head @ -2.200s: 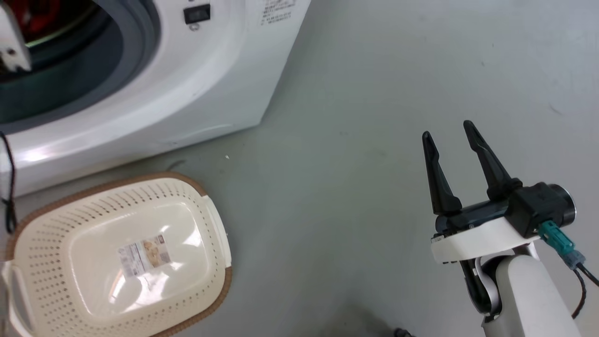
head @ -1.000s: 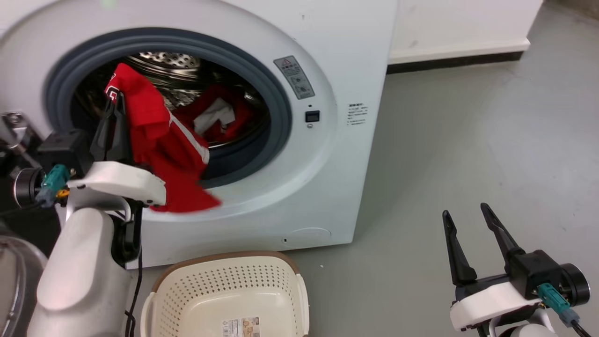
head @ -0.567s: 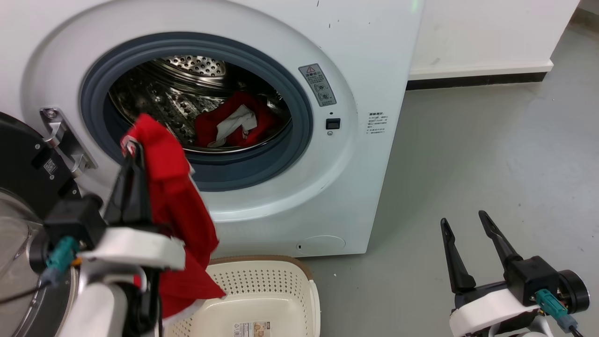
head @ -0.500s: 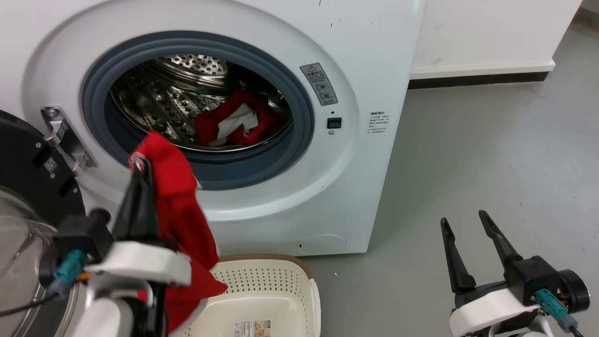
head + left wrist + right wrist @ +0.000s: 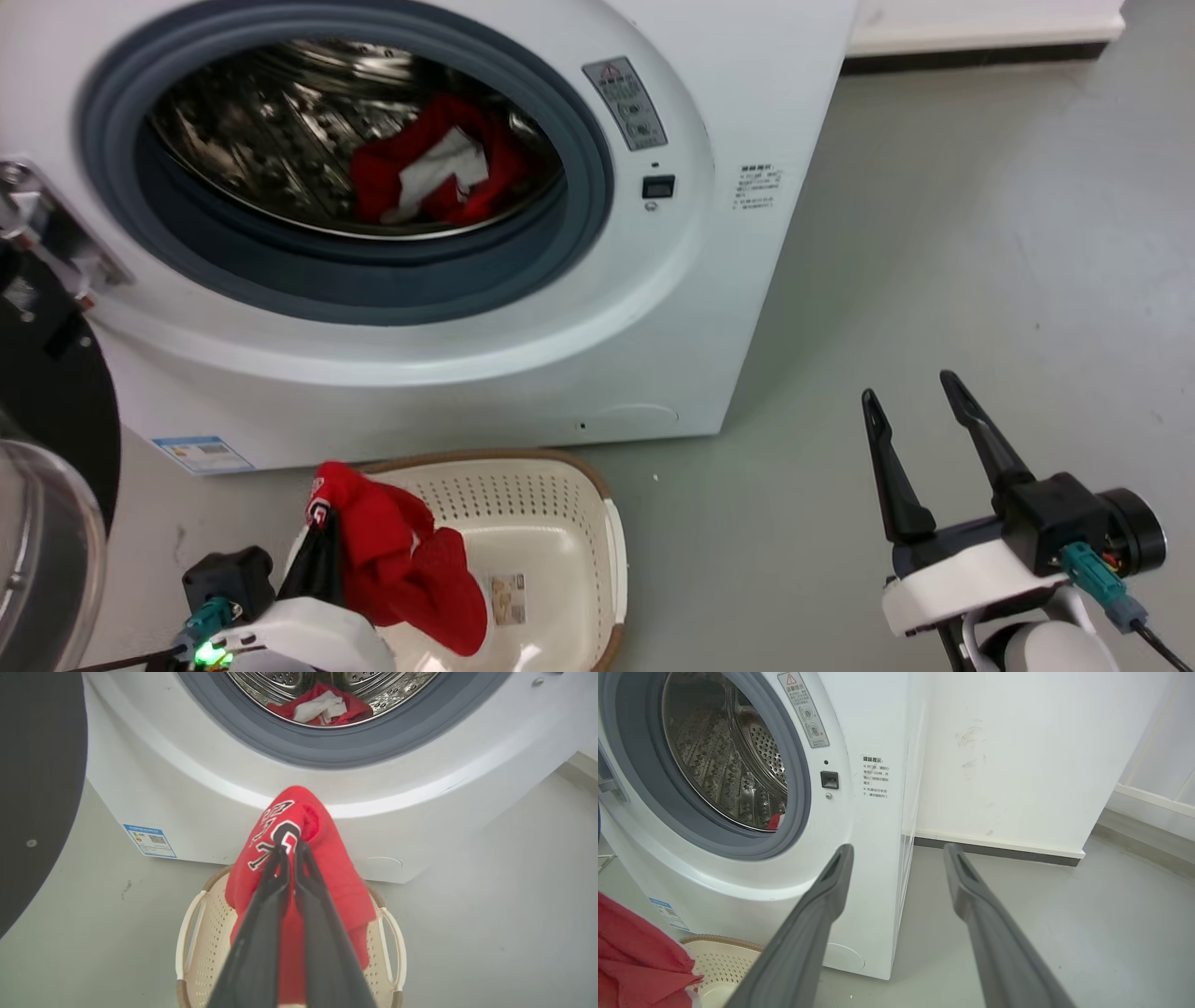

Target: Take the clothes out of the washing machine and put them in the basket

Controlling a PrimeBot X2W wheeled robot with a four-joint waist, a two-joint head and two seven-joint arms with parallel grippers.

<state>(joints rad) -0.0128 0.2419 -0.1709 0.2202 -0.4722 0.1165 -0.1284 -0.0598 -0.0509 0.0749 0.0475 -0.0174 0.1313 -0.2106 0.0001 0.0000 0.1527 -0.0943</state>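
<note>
Left wrist view: left gripper pinches red jersey above basket.

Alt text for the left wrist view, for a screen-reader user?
The left end effector, shut on a red jersey, holds it over the cream basket. Behind stands the open washing machine, another red garment lying in its drum.

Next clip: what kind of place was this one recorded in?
Probably a laundry corner of a plain indoor room, perhaps a test space. A white front-loading washing machine stands on a plain grey floor beside a white wall, with a perforated laundry basket set before it.
</note>
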